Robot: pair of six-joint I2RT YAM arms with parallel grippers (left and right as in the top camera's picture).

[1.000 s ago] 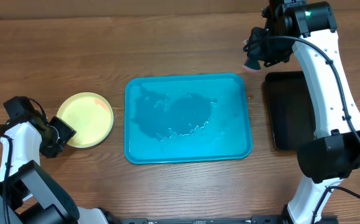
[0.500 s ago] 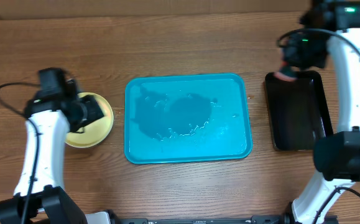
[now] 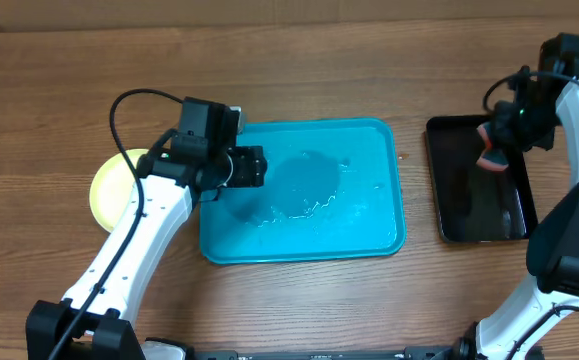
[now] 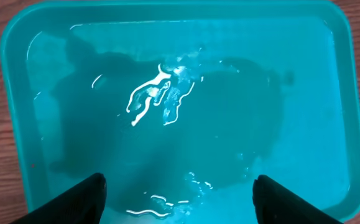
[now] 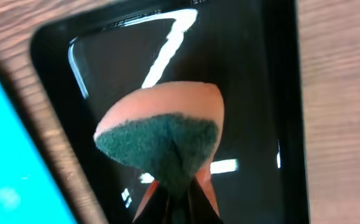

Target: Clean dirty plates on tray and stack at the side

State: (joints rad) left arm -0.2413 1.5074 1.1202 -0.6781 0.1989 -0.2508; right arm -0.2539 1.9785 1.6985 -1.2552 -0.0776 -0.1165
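The wooden table (image 3: 299, 60) is carrying the wet tray (image 3: 369, 200) and a black tray (image 3: 469, 215). The left end effector (image 4: 180, 199) is hovering wide and empty over the tray. The right end effector (image 5: 176, 202) is pinching a sponge (image 5: 161, 143) above the black tray. Whatever plates there are, one or more, are lying on the table left of the tray, half hidden by the left arm (image 3: 139, 230), their count unclear.
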